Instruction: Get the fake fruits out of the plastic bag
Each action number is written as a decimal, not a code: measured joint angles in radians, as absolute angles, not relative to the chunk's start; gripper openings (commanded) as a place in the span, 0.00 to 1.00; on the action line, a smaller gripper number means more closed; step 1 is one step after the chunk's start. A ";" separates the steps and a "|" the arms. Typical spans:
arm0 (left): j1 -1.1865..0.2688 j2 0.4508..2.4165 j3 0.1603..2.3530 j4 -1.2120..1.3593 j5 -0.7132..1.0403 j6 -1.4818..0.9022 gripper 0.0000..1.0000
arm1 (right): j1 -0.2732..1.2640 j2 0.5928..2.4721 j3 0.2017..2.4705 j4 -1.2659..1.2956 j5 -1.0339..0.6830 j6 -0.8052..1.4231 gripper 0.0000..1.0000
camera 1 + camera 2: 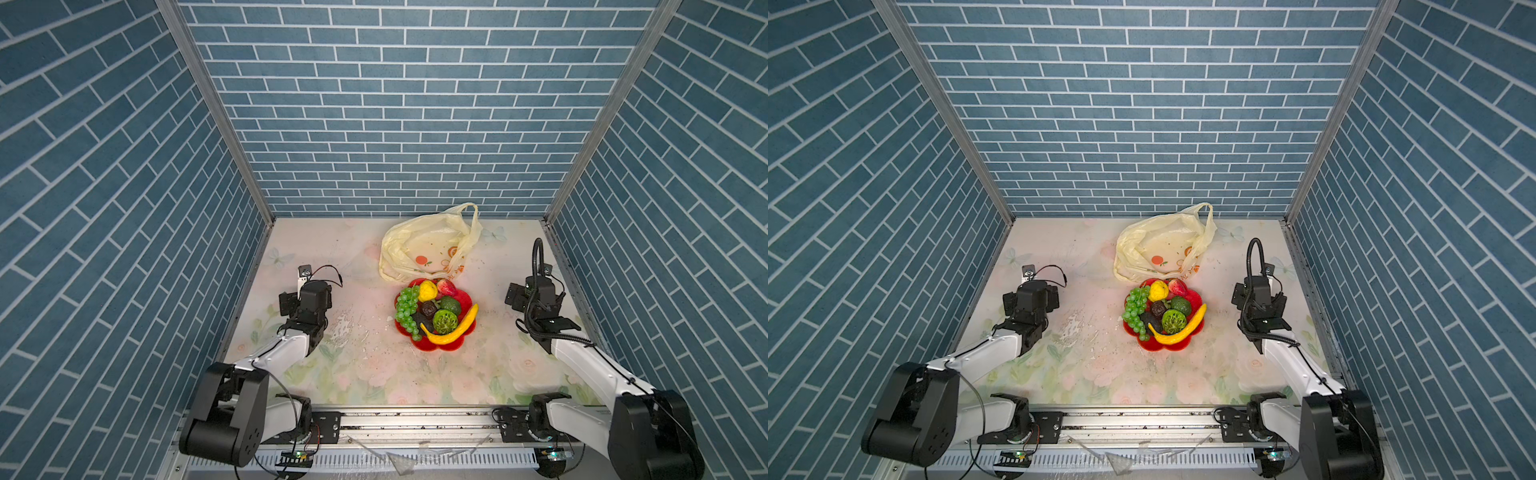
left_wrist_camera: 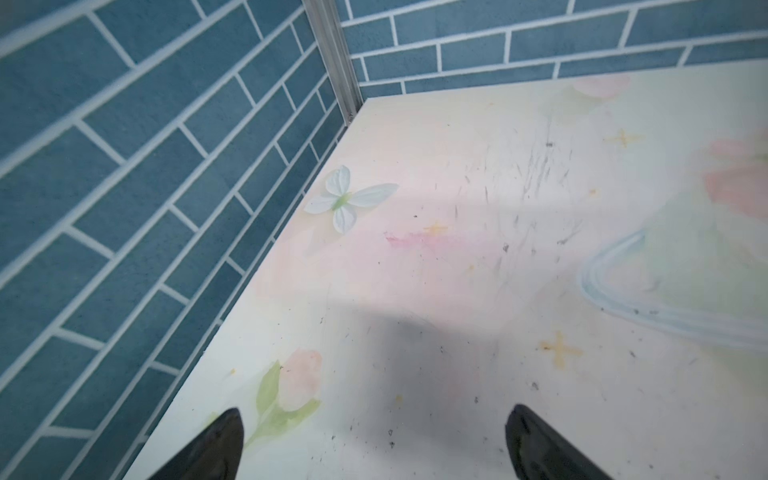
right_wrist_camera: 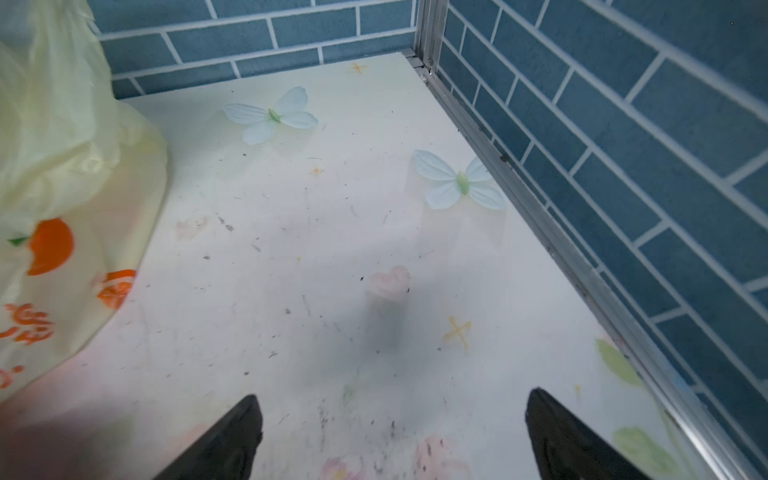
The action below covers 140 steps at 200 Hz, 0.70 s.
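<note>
The cream-yellow plastic bag [image 1: 424, 245] [image 1: 1158, 245] lies crumpled at the back middle of the table, one handle standing up, and I see no fruit in it. The fake fruits sit piled on a red flower-shaped plate [image 1: 446, 347] [image 1: 1179, 347] just in front of it: green grape bunch [image 1: 405, 309], yellow banana [image 1: 455, 330], yellow lump [image 1: 428, 290], strawberry [image 1: 446, 286], green round ones [image 1: 445, 321] and a dark brown one [image 1: 429, 308]. My left gripper [image 2: 376, 415] is open over bare table far left of the plate. My right gripper [image 3: 392, 401] is open at the right, with the bag [image 3: 54, 187] beside it.
Blue brick-pattern walls close in the back and both sides, with metal posts in the corners. The left arm [image 1: 291, 345] and right arm [image 1: 582, 361] reach in from a metal rail [image 1: 415, 419] along the front edge. The tabletop carries a floral print with butterflies [image 3: 457, 183].
</note>
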<state>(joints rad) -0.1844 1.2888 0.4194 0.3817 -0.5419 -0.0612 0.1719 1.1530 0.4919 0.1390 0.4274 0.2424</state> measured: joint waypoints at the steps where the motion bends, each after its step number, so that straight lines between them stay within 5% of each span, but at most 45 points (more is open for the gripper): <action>1: -0.182 1.295 0.418 0.389 -0.537 -0.058 0.99 | 0.171 1.157 0.490 0.147 0.428 0.239 0.99; 80: -0.008 1.526 0.381 0.781 -0.124 0.031 0.99 | -0.029 1.469 0.380 0.767 0.128 0.078 0.99; 140: -0.019 1.526 0.384 0.828 -0.054 0.051 0.99 | -0.060 1.543 0.381 0.832 0.046 0.080 0.99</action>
